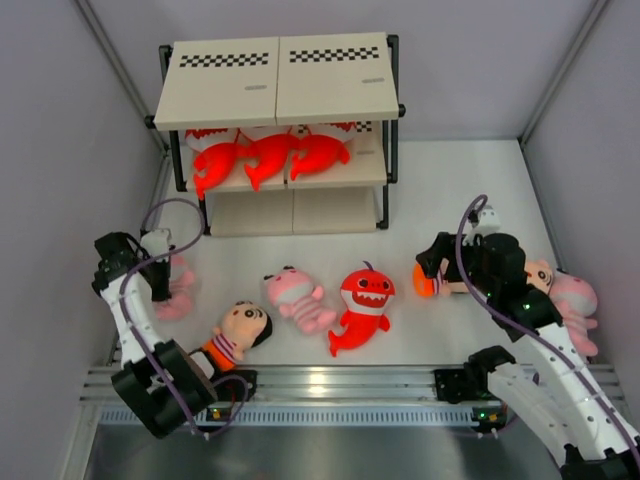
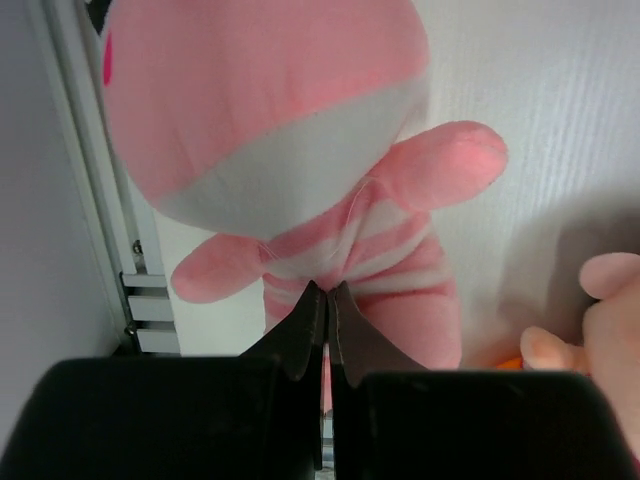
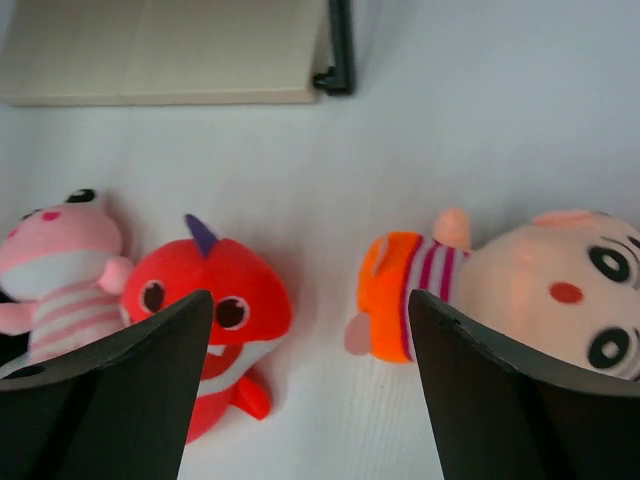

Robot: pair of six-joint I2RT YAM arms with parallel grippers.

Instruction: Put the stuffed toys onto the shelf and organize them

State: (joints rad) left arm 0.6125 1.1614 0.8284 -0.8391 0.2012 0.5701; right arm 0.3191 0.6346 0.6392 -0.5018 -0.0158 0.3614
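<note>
The shelf (image 1: 275, 80) stands at the back with three red-orange sharks (image 1: 268, 155) on its middle board. My left gripper (image 1: 163, 272) (image 2: 328, 288) is shut, its tips pinching the chest fabric of a pink striped baby (image 1: 180, 295) (image 2: 300, 150) at the table's left edge. My right gripper (image 1: 432, 268) (image 3: 308, 296) is open and empty. It hovers over the orange shorts of a boy doll (image 1: 428, 280) (image 3: 480, 285). On the table lie another boy (image 1: 240, 330), a second baby (image 1: 297, 297) (image 3: 60, 260), a shark (image 1: 362, 305) (image 3: 215, 320) and a third baby (image 1: 575, 300).
Grey walls close in the table on the left, right and back. A metal rail (image 1: 320, 382) with the arm bases runs along the near edge. The shelf's lower board (image 3: 160, 50) and black leg (image 3: 340, 50) show at the top of the right wrist view.
</note>
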